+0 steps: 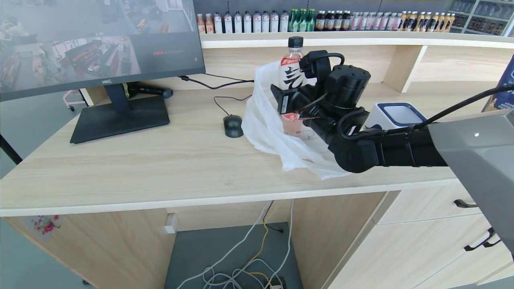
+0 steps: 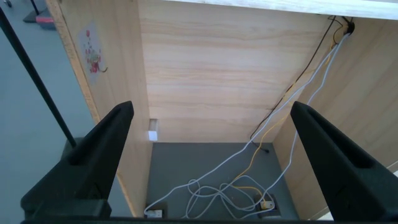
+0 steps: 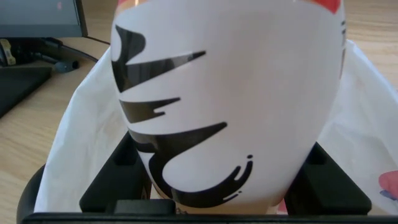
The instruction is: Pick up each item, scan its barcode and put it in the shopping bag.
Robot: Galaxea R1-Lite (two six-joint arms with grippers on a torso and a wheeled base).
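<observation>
- The left gripper [image 2: 211, 124] hangs below the worktop's front edge with its jaws spread wide and nothing between them, facing the wooden kneehole where loose cables [image 2: 230, 186] lie on the floor. A small flower sticker [image 2: 93, 53] sits on the side panel.
- Near the middle of the worktop [image 1: 160, 160], the right gripper [image 1: 296, 90] pinches the bottle [image 1: 292, 76] upright by its middle.
- The bottle has a black cap, pink drink and a white label with bold black brush strokes [image 3: 186, 124]. A red band runs round the neck.
- Its lower end stands in the open mouth of the white plastic shopping bag [image 1: 265, 128]. Whether it touches the bottom cannot be told.
- The arm crosses in front of the white scanner [image 1: 395, 114], towards the right end.
- Left of the bag are a black mouse [image 1: 233, 125] and a monitor [image 1: 96, 40].
- Along the back ledge stands a row of bottled drinks [image 1: 321, 20], their print too small to read.
</observation>
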